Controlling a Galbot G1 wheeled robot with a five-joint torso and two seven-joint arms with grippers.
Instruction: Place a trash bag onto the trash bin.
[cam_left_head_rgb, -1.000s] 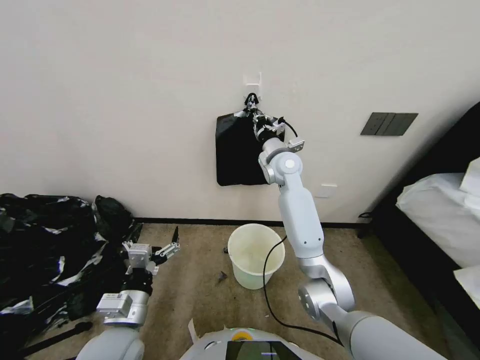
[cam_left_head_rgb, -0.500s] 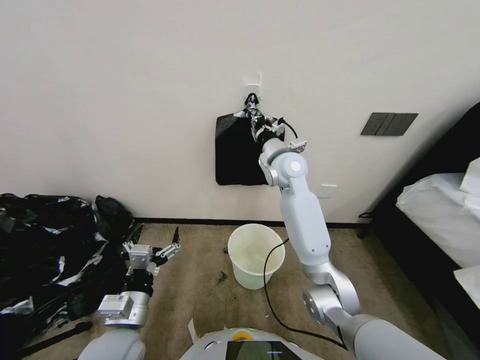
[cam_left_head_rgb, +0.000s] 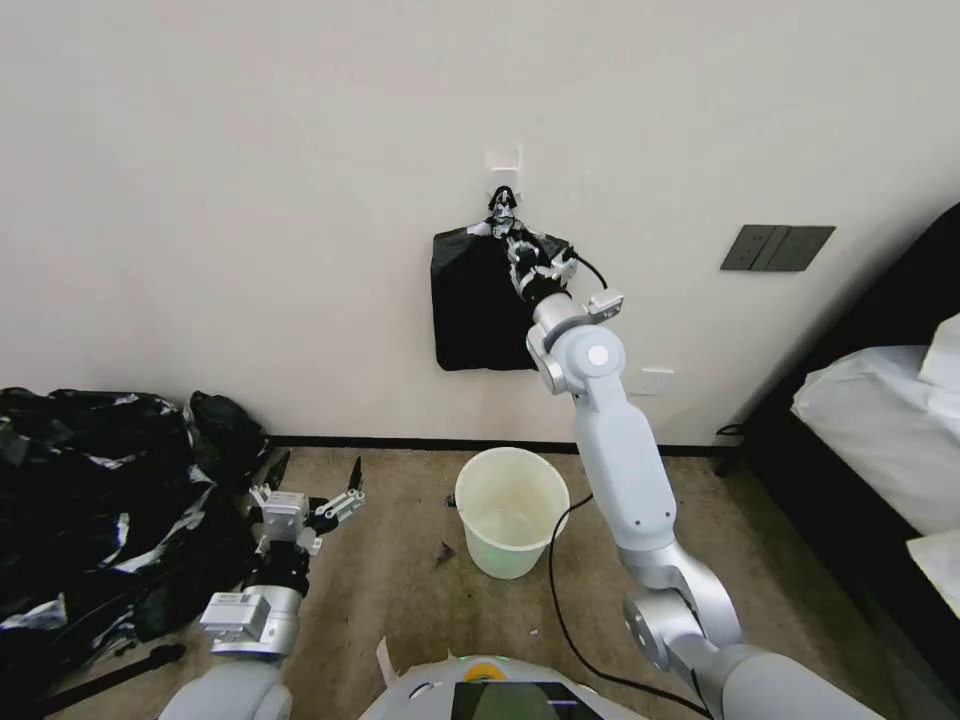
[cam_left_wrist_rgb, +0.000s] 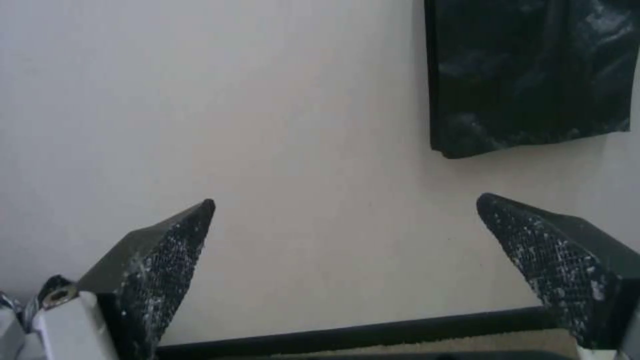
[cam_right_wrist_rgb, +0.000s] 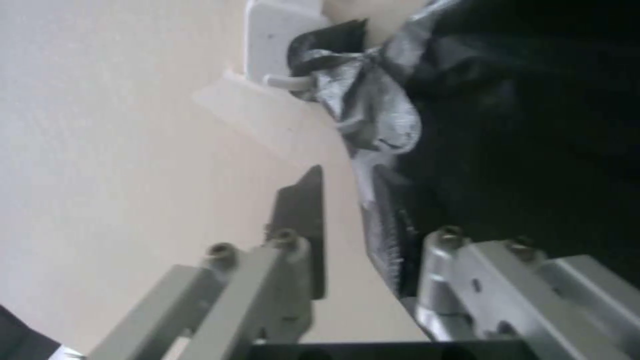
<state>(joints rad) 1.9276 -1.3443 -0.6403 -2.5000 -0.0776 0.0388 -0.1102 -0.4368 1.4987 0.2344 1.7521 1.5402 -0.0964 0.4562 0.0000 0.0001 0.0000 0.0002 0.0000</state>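
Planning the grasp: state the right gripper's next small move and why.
Probably open the fingers wider. The right gripper is at the top of the hanging bag stack, just below the hook. Its fingers are apart, and a crumpled fold reaches between them, not yet pinched.

My head cam: high, facing wall (cam_left_head_rgb: 250, 200), tilted down at floor. Left wrist cam: low, aimed at wall from afar. Right wrist cam: close against hanging bag stack (cam_right_wrist_rgb: 533, 125). All share stack.

No text, label, brand or number can be read anywhere; the robot's screen (cam_left_head_rgb: 515, 700) perhaps carries marks, too small to tell.
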